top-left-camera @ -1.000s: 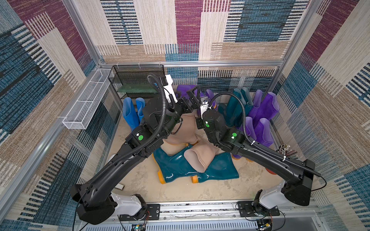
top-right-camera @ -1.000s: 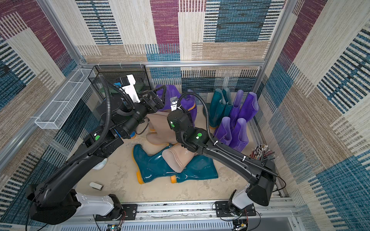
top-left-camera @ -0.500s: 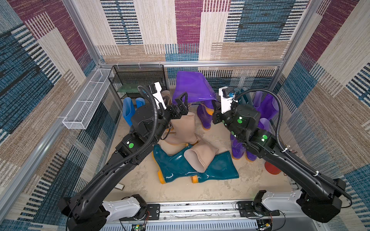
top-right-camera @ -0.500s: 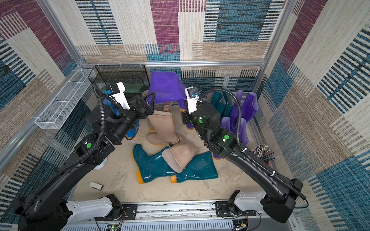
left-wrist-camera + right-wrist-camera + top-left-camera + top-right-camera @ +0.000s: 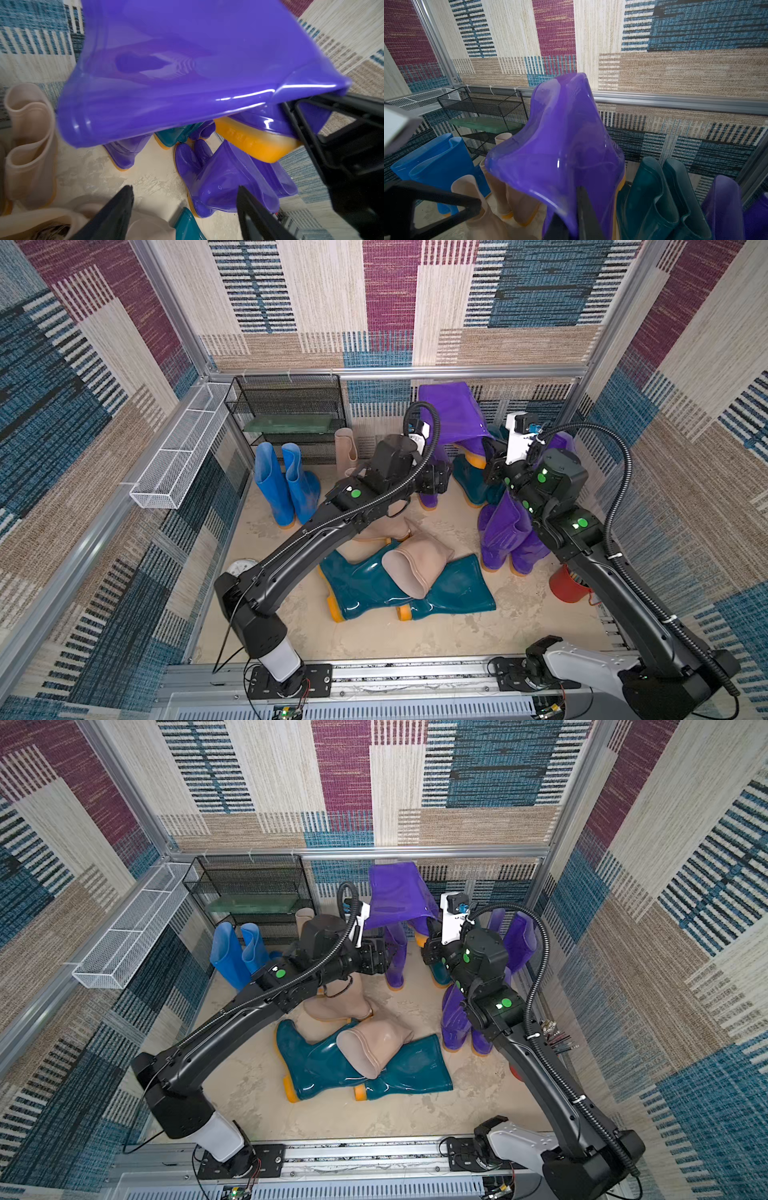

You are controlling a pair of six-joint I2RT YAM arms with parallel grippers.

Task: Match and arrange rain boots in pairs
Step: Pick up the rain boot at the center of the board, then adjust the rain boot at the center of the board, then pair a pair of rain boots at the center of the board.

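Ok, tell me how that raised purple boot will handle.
The purple boot is likely floppy: its shaft creases and bends above the right gripper. Its glossy skin probably makes it slippery. Set down, it may tip; the teal boots already lie flat.

Raised purple boot [image 5: 187,62] blurred, cropped by edge.

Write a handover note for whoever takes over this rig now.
Right gripper: shut on a purple boot, held up in the air.
Left gripper: open, empty.
Done: blue pair standing by the rack; purple pair standing at the right.
To do: two teal boots lie on the floor with a beige boot across them; pair the held boot, likely with the lone purple boot.
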